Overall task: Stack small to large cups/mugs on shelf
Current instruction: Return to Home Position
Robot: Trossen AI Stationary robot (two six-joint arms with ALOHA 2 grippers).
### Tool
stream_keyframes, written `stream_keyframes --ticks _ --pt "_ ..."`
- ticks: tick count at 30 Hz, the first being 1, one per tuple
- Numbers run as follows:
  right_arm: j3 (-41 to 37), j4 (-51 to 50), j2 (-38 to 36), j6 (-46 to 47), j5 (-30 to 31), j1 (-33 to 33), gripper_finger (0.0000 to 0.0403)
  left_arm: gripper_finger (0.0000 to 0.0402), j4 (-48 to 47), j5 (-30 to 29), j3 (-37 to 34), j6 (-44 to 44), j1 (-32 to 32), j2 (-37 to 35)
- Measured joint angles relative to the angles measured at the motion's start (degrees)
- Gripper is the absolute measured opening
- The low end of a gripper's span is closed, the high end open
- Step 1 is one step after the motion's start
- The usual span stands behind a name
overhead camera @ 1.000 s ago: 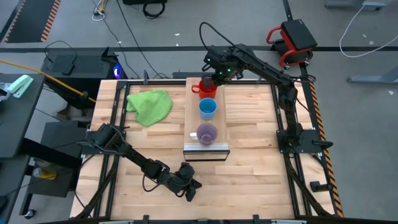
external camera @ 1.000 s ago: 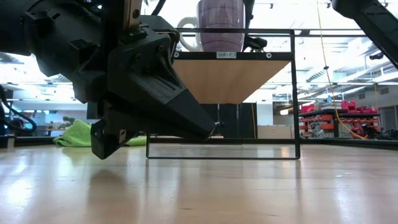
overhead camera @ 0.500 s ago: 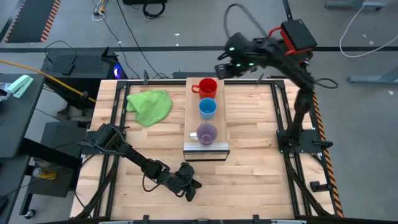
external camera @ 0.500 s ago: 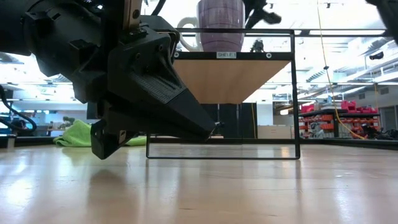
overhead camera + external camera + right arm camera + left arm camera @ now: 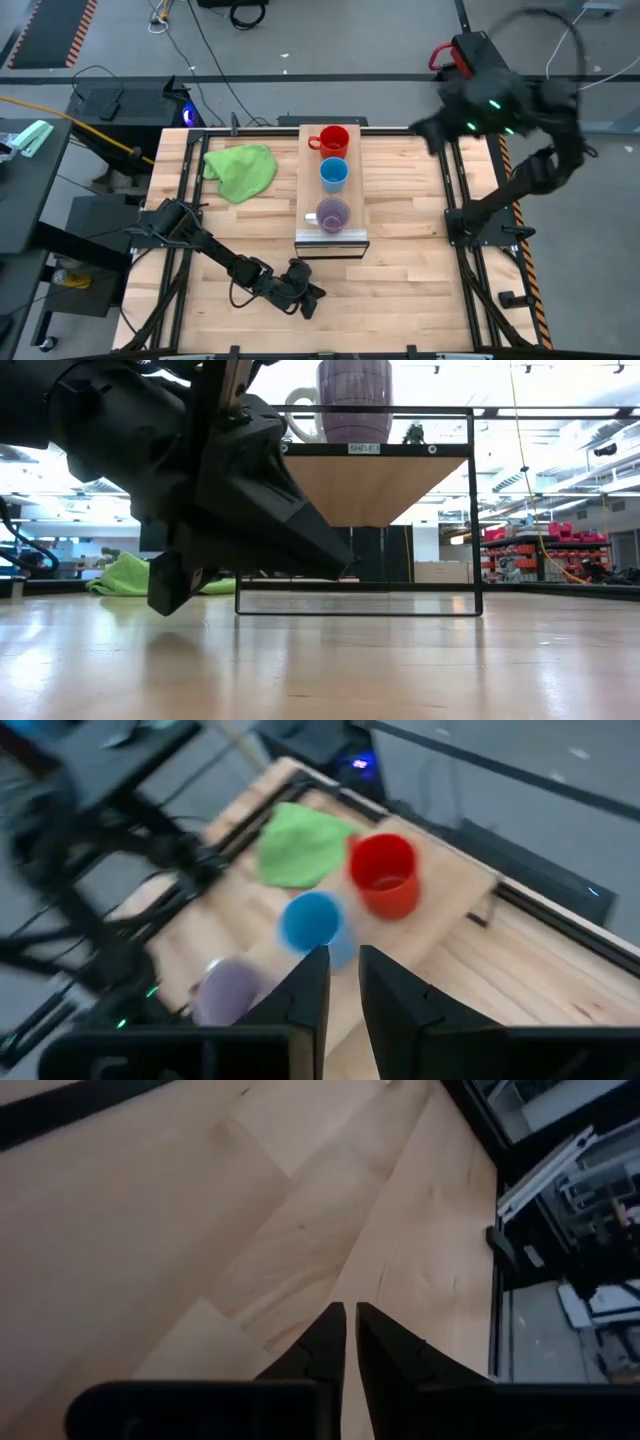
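Three cups stand upright on their bases in a row on the light-wood shelf [image 5: 352, 195]. The red mug [image 5: 334, 140] is at the far end, the blue cup [image 5: 333, 175] in the middle, and the purple cup [image 5: 332, 214] by the metal strip at the near end. My right gripper [image 5: 432, 135] is blurred, raised over the table's far right part, clear of the cups, fingers slightly open. My left gripper [image 5: 308, 300] sits shut near the table's near edge, in front of the shelf [image 5: 350, 1312]. In the low view it [image 5: 250, 510] hides part of the shelf frame.
A green cloth [image 5: 242, 168] lies on the table left of the shelf's far end. The shelf stands raised on a thin black frame [image 5: 472, 510]. Bare tabletop [image 5: 410, 210] lies right of the shelf. Black rails [image 5: 455, 190] run along the table's sides.
My right gripper has come off the red mug, risen and swung fast toward the table's far right corner. The red mug stays upright on the shelf's far end. The blue and purple cups have not moved.
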Motion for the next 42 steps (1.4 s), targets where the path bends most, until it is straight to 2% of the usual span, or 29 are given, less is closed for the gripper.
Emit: stream_keyframes --ticks 6,10,14,19,24,27,29,32,36,38,42 --pt "-5.7 0.0 -6.2 5.9 10.3 20.2 0.0066 0.0026 0.4 -0.1 0.0 -6.9 0.0 0.0" --pt "-12.6 0.0 -8.6 7.7 14.1 30.1 0.0066 0.0023 0.5 0.0 0.0 -12.8 0.0 0.0" --pt "-18.2 0.0 -9.4 9.2 14.1 34.7 0.0066 0.0028 0.5 0.0 0.0 -14.0 0.0 0.0" --pt "-24.0 0.0 -9.4 2.9 11.2 37.1 0.0066 0.0035 0.4 0.0 0.0 -13.7 -0.2 0.0" --pt "-31.9 1.6 -10.2 7.7 11.8 40.5 0.0066 0.0034 1.9 0.0 0.0 -11.3 0.1 0.0" --pt "-38.7 9.4 -12.6 8.7 13.4 43.6 0.0066 0.0029 7.3 -0.1 0.0 -4.7 0.2 0.0" --pt "-43.6 17.4 -15.5 8.7 13.7 46.2 0.0066 0.0027 15.8 -0.1 0.0 2.8 0.0 0.0" --pt "-51.4 31.7 -21.0 6.7 13.9 50.7 0.0066 0.0025 34.3 1.3 0.0 21.6 -1.2 0.0" --pt "-61.6 52.6 -28.8 0.9 13.9 56.8 0.0066 0.003 54.9 7.7 0.0 44.1 -3.0 -0.3" --pt "-66.2 63.0 -31.9 -3.1 14.0 59.0 0.0066 0.0033 58.8 10.2 0.0 49.6 -3.4 -1.0" --pt "-74.0 76.7 -36.0 -8.7 14.0 61.4 0.0066 0.0038 57.3 11.7 0.0 51.0 -3.5 -3.9"
